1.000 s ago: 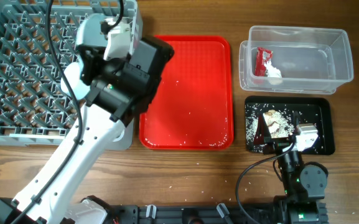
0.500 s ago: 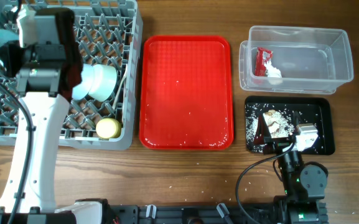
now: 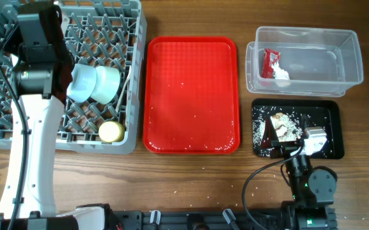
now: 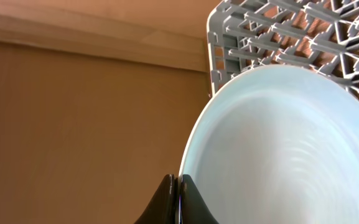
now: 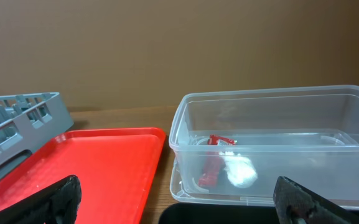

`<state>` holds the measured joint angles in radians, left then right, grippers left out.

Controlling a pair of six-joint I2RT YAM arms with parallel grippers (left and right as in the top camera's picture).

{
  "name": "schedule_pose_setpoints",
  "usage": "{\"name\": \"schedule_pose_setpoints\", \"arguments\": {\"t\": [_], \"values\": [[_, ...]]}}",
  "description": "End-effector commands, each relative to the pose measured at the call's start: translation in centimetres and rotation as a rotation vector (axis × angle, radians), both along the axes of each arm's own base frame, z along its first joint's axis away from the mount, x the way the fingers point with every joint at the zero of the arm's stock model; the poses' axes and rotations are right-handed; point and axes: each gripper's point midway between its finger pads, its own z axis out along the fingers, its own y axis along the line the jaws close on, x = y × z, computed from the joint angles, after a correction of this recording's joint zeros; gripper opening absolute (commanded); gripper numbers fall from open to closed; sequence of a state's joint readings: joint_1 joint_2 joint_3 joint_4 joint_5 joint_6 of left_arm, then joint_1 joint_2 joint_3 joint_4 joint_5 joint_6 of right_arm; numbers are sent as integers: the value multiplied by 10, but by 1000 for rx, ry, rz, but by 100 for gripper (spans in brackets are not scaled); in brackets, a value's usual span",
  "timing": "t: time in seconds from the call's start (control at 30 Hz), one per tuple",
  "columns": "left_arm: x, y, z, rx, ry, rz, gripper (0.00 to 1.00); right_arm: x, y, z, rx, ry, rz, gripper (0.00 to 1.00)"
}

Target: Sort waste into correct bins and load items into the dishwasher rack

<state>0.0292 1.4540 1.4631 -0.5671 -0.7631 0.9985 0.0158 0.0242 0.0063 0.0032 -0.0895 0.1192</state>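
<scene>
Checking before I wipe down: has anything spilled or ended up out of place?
No. The red tray is clean, and so is the bare table in front of it. The white crumbs are inside the black tray that holds the food scraps.

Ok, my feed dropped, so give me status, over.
Left gripper shut on plate rim, by rack corner. Right gripper open above black tray. No obstruction seen.
</scene>
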Motion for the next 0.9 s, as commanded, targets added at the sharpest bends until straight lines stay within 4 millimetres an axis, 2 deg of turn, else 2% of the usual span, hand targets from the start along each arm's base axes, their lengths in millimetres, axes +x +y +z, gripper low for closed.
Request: {"name": "schedule_pose_setpoints", "arguments": {"t": [0.0,0.1,0.23,0.47,0.63,0.8,0.83,0.87], "values": [[5,0,12,39,-2,-45,4,0,1,1,15,-2,8,100],[10,1,22,57,-42,-46,4,0,1,1,15,-2,8,100],[21,5,18,67,-48,-40,4,0,1,1,15,-2,8,100],[50,40,-18,105,9,13,4,0,1,1,15,-2,8,100],[78,41,-59,112,96,-38,4,0,1,1,15,-2,7,100],[92,35,-88,93,156,-96,4,0,1,1,15,-2,8,100],[95,30,-90,79,149,-115,12,0,1,1,15,-2,8,100],[99,23,-88,56,112,-121,30,0,1,1,15,-2,7,100]]}}
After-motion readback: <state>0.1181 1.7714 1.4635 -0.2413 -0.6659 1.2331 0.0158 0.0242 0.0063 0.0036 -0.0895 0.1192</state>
